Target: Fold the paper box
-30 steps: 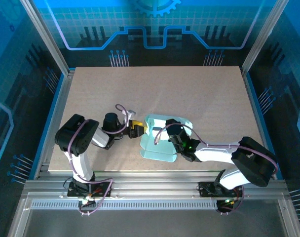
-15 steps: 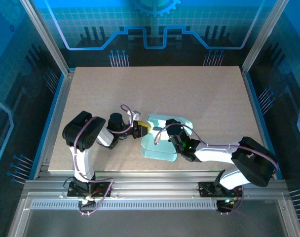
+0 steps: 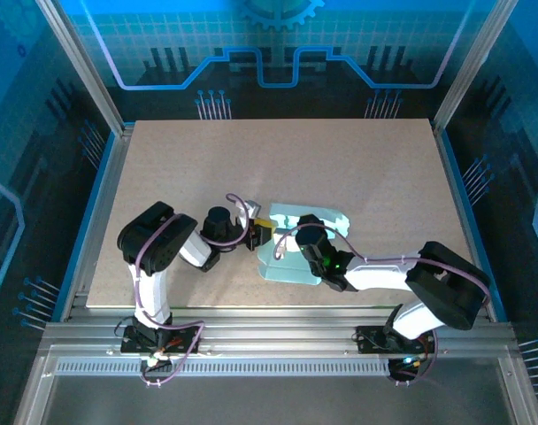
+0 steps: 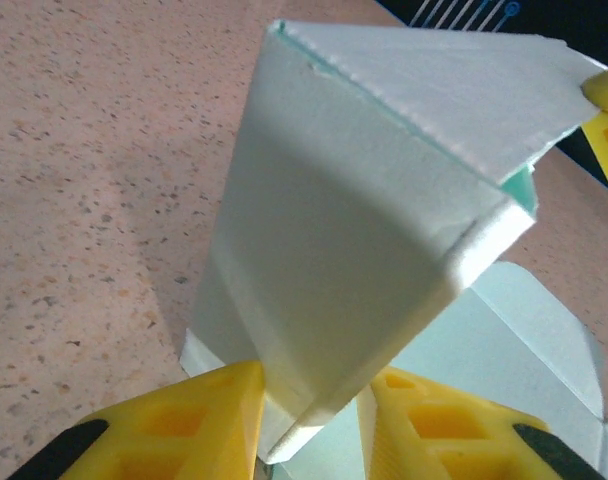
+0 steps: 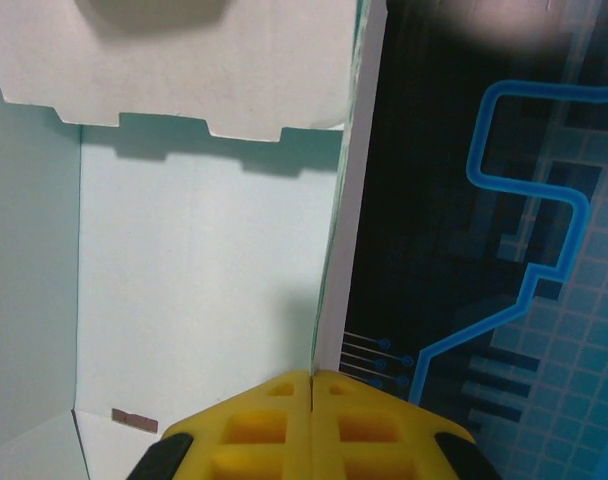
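Overhead, paper box [image 3: 282, 270] half-hidden; close-up, left gripper [image 4: 309, 425] straddles folded corner, right gripper [image 5: 313, 385] clamps wall.

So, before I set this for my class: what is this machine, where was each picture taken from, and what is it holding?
These are two robot arms bolted at a table's near edge. The wide picture looks down from above; the two close-ups come from cameras on the wrists. On the table lies a pale blue paper box, partly folded. The right arm's yellow jaws are shut on one thin wall of it. The left arm's jaws sit either side of a raised folded corner; they do not pinch it yet.
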`<state>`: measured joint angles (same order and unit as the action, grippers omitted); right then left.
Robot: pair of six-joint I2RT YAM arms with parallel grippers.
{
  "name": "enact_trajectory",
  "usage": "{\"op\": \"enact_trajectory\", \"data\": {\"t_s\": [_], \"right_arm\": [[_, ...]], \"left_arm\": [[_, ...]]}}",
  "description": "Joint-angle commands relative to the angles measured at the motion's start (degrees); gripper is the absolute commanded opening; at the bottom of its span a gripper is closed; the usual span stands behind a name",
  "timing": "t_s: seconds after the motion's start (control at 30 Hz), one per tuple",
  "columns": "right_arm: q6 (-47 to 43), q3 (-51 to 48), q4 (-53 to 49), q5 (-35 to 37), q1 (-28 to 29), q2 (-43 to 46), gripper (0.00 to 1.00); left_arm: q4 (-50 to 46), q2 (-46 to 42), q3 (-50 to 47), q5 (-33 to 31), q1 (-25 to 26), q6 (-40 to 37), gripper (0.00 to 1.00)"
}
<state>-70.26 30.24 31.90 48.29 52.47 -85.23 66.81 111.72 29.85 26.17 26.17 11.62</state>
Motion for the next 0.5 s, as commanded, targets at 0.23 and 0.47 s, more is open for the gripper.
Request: {"op": "enact_trajectory", "data": {"t_s": [0.23, 0.47], "right_arm": [[2.3, -0.5, 0.3, -1.8, 2.2, -2.7, 0.00], [3.1, -0.6, -1.2, -3.2, 2.3, -1.9, 0.00]], "left_arm": [[1.7, -2.1, -1.5, -15.6, 4.9, -5.1, 0.34], [6.8, 0.4, -1.1, -16.6, 5.8, -7.7, 0.38]]}}
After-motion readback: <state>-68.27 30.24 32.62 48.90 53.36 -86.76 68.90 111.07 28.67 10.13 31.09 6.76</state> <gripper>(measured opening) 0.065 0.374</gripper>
